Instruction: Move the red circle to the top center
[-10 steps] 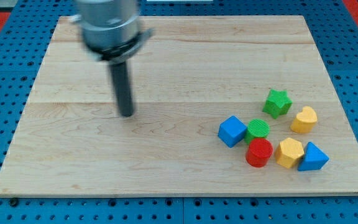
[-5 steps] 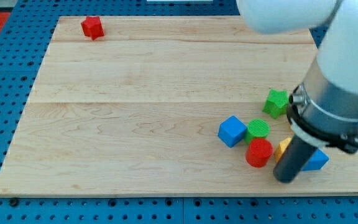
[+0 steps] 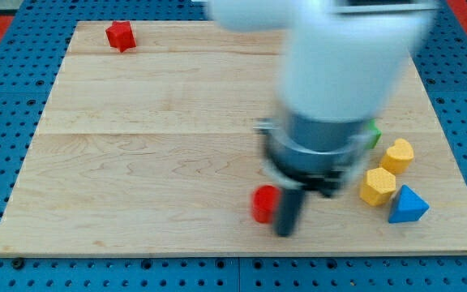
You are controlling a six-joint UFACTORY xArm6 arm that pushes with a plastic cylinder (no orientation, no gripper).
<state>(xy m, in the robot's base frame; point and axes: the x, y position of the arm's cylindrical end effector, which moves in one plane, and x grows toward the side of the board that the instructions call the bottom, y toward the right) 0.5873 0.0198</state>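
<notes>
The red circle [image 3: 263, 203] sits low on the table [image 3: 136, 162], toward the view's bottom and a little right of the middle, a long way from the top centre where it belongs. My tip [image 3: 284, 233] is just to the circle's right and slightly below it, touching or nearly touching its right side; the motion blur makes the contact hard to confirm. The main risk, as I judge it, is that a push from this side sends the circle toward the view's left instead of up, or that the round block rolls off the rod and slips past. The rod stands roughly upright, with the blurred arm body looming above and right of the circle and hiding whatever lies behind it; only a sliver of a green block [image 3: 374, 135] shows there. There is no hand on this arm, just the bare rod, so nothing is held. To the circle's right lie a yellow heart [image 3: 396, 155], a yellow hexagon [image 3: 377, 186] and a blue triangle [image 3: 408, 205]; a red star-like block [image 3: 120, 35] rests far up and left of it.
</notes>
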